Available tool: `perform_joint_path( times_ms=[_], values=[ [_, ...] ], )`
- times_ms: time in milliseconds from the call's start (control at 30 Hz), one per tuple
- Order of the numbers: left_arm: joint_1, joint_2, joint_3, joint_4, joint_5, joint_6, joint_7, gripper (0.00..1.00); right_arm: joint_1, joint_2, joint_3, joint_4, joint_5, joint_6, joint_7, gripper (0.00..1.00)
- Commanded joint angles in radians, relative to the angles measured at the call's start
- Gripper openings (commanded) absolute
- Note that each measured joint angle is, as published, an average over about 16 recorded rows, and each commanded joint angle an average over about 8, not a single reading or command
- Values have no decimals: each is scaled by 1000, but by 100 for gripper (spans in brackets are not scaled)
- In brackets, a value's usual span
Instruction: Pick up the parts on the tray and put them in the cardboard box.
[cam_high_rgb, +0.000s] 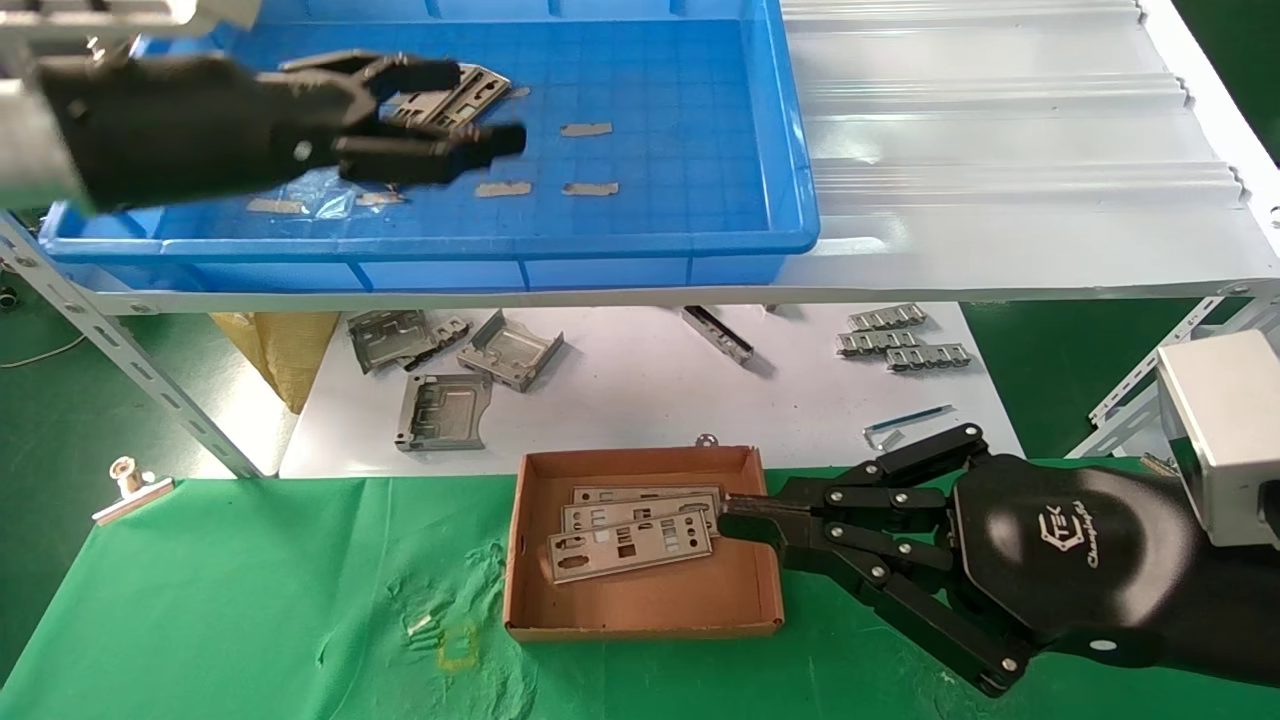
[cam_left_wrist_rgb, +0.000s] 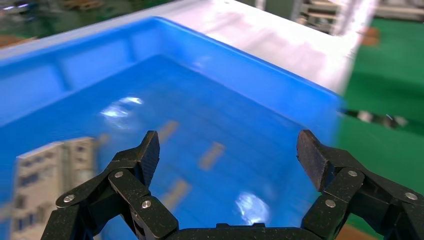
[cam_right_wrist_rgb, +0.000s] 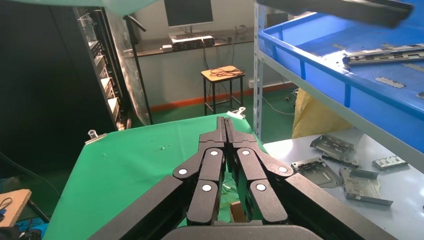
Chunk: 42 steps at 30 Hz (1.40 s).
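Left gripper (cam_high_rgb: 440, 110) wide open, empty, over parts (cam_high_rgb: 455, 95) at tray (cam_high_rgb: 700, 245) far left. Right gripper (cam_high_rgb: 728, 518) closed at box (cam_high_rgb: 640, 600) right edge; grip on plate unclear. Risk: overlapped flat plates slip from pinch or lift together.

The tray (cam_high_rgb: 640, 240) is glossy blue plastic, you can see light glaring off its floor in the left wrist view. The parts (cam_high_rgb: 630, 545) are thin bare metal, dull silver. The cardboard box (cam_high_rgb: 640, 610) is matt brown card. Both grippers, left gripper (cam_high_rgb: 470, 105) and right gripper (cam_high_rgb: 735, 515), look like matt black plastic, though it's hard to be sure. Green cloth (cam_high_rgb: 250, 600) is soft and wrinkled.
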Motion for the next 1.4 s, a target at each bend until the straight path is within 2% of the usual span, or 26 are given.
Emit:
perform_joint_path(
  times_ms=[33,267,333,533,600,667,700,867,933,967,1400],
  values=[
    [-51,48,14,99,30,-35,2,100,0,0,0,0,0,0,0,0],
    [-138,154,39,320,91,-223,43,100,0,0,0,0,0,0,0,0],
    [-151,174,45,354,104,-267,55,100,0,0,0,0,0,0,0,6],
    [-172,204,57,424,125,-317,67,100,0,0,0,0,0,0,0,81],
    [-175,207,59,442,128,-310,63,100,0,0,0,0,0,0,0,99],
    [-177,207,61,457,130,-300,58,92,0,0,0,0,0,0,0,100],
    [-177,207,61,463,130,-294,56,83,0,0,0,0,0,0,0,100],
    [-175,203,57,481,124,-290,61,21,0,0,0,0,0,0,0,100],
    [-173,202,54,484,120,-304,69,4,0,0,0,0,0,0,0,100],
    [-171,203,53,485,119,-314,74,0,0,0,0,0,0,0,0,100],
    [-157,208,37,493,97,-394,121,0,0,0,0,0,0,0,0,100]
  ],
)
